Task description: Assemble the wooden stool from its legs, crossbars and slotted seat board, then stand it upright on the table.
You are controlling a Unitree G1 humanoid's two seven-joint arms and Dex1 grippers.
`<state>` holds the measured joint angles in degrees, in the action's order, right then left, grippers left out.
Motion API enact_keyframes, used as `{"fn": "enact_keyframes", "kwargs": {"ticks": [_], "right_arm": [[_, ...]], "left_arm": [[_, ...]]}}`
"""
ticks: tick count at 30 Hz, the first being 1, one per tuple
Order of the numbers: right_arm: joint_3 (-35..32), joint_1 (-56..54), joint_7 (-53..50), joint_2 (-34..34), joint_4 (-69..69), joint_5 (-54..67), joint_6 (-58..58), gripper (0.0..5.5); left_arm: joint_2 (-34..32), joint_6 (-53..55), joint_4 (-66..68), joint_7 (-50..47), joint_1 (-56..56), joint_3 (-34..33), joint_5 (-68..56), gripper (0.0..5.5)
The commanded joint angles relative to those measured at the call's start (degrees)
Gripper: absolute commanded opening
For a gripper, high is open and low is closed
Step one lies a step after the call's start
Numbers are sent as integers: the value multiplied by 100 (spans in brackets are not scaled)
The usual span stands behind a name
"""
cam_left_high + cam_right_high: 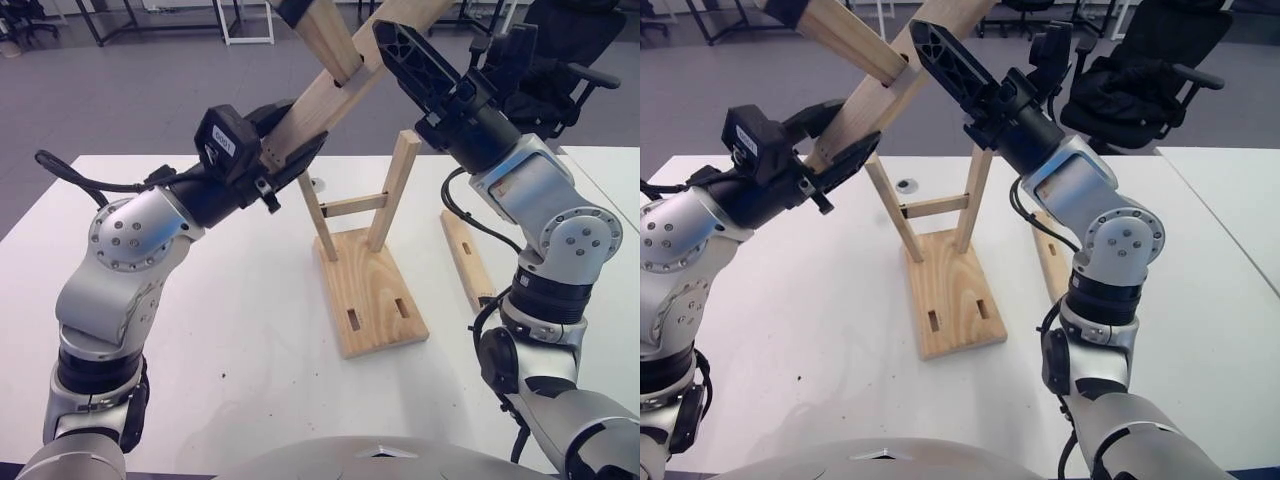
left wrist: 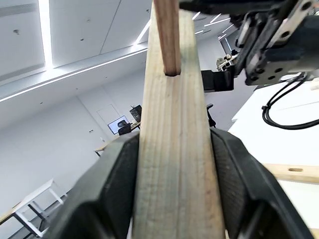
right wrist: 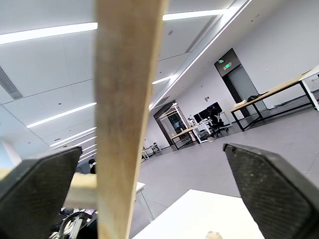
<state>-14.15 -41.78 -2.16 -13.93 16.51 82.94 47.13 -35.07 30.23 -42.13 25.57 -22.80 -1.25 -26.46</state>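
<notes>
The slotted seat board [image 1: 372,292] lies flat mid-table, with two legs [image 1: 392,190] and a crossbar [image 1: 352,206] standing in its far slots. Its two near slots [image 1: 353,320] are empty. My left gripper [image 1: 285,150] is shut on the lower end of another wooden leg [image 1: 325,95], held slanting in the air above the table, with a crossbar [image 2: 167,35] plugged into it. My right gripper [image 1: 412,35] is open around that leg's upper part, the wood [image 3: 127,119] lying close to one finger [image 3: 45,199]. A loose leg [image 1: 468,258] rests on the table to the right.
The white table [image 1: 230,300] has bare room left of the seat board and in front of it. A second white table [image 1: 1230,220] adjoins on the right. A black office chair [image 1: 1140,70] stands behind the table's far right edge.
</notes>
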Motion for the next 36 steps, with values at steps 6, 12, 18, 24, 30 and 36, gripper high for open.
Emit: {"fn": "enact_keyframes", "kwargs": {"ticks": [6, 12, 18, 24, 30, 36], "right_arm": [[-341, 487, -903, -250, 96, 1526, -206, 406], [-59, 924, -1058, -458, 78, 1630, -208, 290], [-206, 2109, -1840, -571, 653, 1965, -519, 182], [-244, 3121, -1577, -991, 768, 1774, -483, 114], [-999, 3817, -1232, -1983, 447, 1757, -308, 103], [-1439, 4213, -297, -2892, -85, 1225, 108, 103]], "left_arm": [[-32, 102, -239, 90, 545, 306, 169, 203], [-37, -26, -266, 170, 861, 527, 394, 203], [288, -474, -170, 150, 1662, 1224, 829, 203], [524, -825, 203, 154, 2259, 1644, 1201, 239], [790, -1178, 499, -118, 2942, 1733, 1595, 343], [917, -1576, 899, -230, 3277, 1594, 1883, 442]]}}
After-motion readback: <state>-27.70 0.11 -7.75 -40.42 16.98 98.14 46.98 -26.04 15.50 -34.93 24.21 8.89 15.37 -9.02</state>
